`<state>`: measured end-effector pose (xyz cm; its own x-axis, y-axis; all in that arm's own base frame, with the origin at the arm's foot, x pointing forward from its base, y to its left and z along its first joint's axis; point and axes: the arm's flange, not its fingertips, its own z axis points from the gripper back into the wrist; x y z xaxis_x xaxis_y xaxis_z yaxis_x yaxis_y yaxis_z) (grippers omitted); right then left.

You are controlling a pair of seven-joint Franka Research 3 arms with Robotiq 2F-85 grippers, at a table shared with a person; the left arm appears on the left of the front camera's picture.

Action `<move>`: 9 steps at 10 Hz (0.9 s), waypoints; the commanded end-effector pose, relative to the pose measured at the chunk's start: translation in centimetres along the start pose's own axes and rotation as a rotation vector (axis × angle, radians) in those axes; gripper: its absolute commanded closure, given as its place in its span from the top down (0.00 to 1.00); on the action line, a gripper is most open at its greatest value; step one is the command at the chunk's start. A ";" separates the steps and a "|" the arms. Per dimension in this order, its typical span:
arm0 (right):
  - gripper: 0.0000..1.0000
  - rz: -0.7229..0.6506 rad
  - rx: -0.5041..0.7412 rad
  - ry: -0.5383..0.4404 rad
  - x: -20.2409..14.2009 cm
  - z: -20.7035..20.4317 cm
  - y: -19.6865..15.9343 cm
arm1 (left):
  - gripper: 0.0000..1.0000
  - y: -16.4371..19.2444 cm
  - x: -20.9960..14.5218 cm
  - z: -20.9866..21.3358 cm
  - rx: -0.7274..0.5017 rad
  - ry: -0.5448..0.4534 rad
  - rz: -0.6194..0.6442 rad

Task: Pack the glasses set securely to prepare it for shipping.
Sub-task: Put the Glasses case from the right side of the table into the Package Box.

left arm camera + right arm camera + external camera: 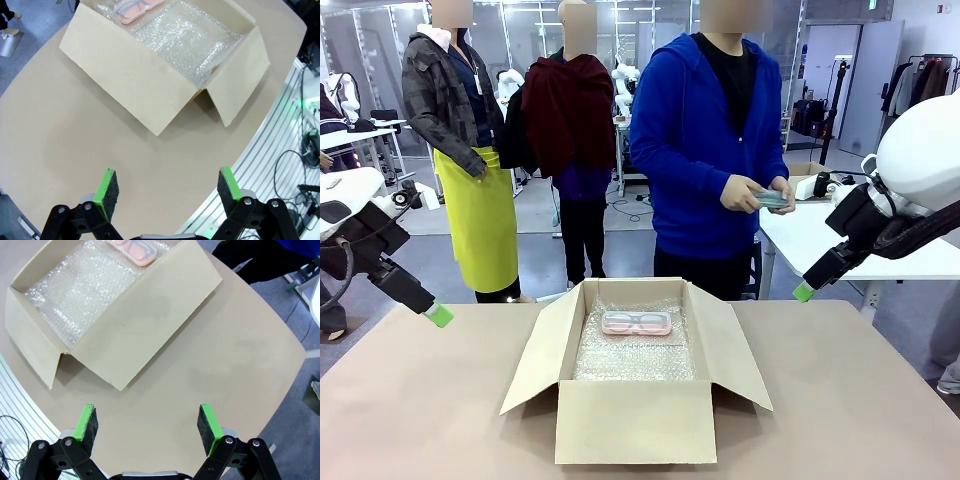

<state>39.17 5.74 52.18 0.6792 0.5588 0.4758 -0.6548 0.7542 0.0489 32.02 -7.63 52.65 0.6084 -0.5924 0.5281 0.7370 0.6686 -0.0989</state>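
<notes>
Cardboard box (635, 420) holds pink case (636, 322); left tool (166, 180) and right tool (147, 416) gape wide, empty.

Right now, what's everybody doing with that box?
A pink glasses case lies on bubble wrap inside the open cardboard box. The person in blue across the table holds the mint green case in both hands. The left gripper and right gripper hang open above the table, either side of the box, holding nothing.
</notes>
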 end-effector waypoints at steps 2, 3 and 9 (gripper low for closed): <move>1.00 -0.001 -0.010 -0.003 0.1 0.1 0.0 | 1.00 0.1 -0.1 0.0 -0.018 -0.018 -0.012; 1.00 -0.001 -0.010 -0.003 0.1 0.1 0.0 | 1.00 0.1 -0.1 0.0 -0.018 -0.018 -0.012; 1.00 -0.001 -0.010 -0.003 0.1 0.1 0.0 | 1.00 0.1 -0.1 0.0 -0.018 -0.018 -0.012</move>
<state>39.17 5.74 52.18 0.6792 0.5588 0.4758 -0.6548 0.7542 0.0489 32.02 -7.63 52.65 0.6084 -0.5924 0.5281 0.7370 0.6686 -0.0989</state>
